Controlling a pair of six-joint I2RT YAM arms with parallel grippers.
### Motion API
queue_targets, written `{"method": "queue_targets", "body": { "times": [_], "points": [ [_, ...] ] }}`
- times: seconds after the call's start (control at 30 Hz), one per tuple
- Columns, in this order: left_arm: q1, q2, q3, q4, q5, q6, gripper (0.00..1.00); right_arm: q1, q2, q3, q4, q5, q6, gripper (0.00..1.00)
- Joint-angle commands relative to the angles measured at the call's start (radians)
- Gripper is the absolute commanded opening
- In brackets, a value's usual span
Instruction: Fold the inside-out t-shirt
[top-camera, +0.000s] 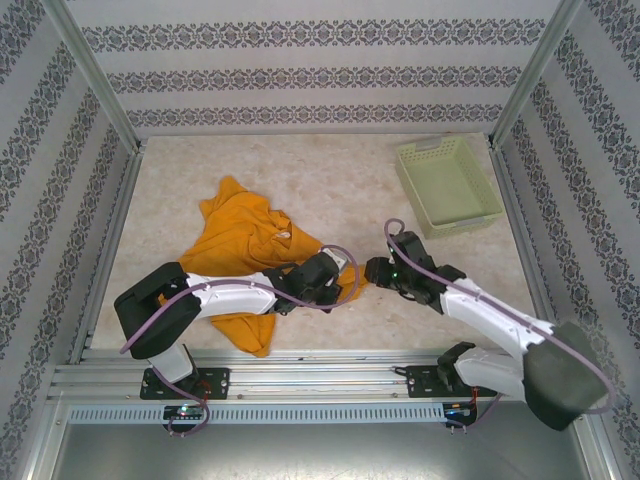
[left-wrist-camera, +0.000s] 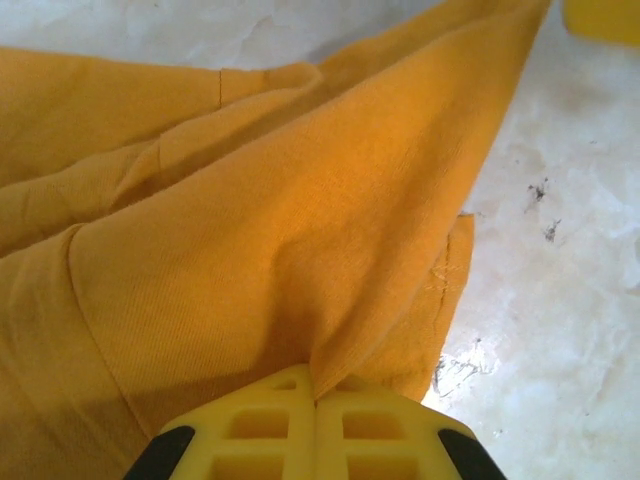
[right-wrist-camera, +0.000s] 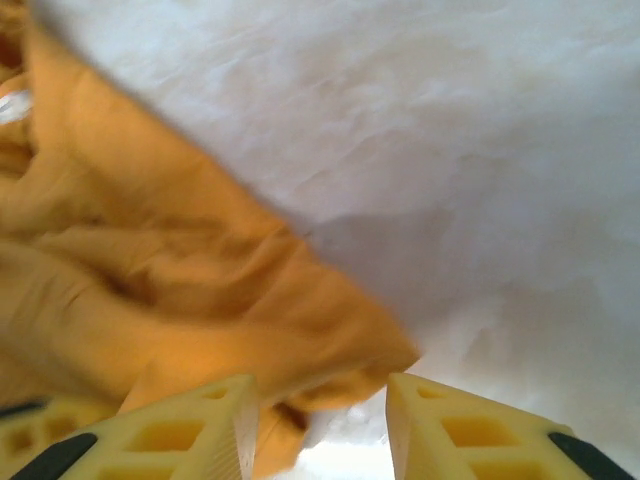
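Note:
The inside-out t-shirt (top-camera: 245, 240) lies crumpled on the table, left of centre, plain orange-yellow cloth with a small white label showing. My left gripper (top-camera: 322, 282) sits at the shirt's right edge. In the left wrist view its yellow jaws (left-wrist-camera: 318, 385) are pressed together on a fold of the t-shirt (left-wrist-camera: 280, 220) near a hemmed edge. My right gripper (top-camera: 376, 270) is just right of the shirt, close to the left one. In the right wrist view the right gripper (right-wrist-camera: 322, 400) stands open, with a corner of the t-shirt (right-wrist-camera: 180, 270) lying loose in the gap by its left finger (right-wrist-camera: 190, 430).
A pale green basket (top-camera: 480, 215) stands at the back right of the table. Patterned walls and metal posts close in the table on three sides. Bare marbled tabletop (top-camera: 340, 170) lies behind the shirt and to its right.

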Motion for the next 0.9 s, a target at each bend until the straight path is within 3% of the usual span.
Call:
{"method": "queue_targets", "body": {
  "times": [0.0, 0.4, 0.87],
  "points": [
    [0.008, -0.011, 0.031, -0.014, 0.002, -0.031, 0.0, 0.102, -0.068, -0.047, 0.043, 0.069, 0.037, 0.4],
    [0.037, -0.045, 0.01, 0.002, 0.024, -0.055, 0.0, 0.136, 0.164, -0.004, 0.18, 0.067, 0.01, 0.37],
    [0.059, -0.048, 0.002, 0.009, 0.031, -0.065, 0.01, 0.156, 0.284, 0.021, 0.218, 0.037, 0.004, 0.36]
  ]
}}
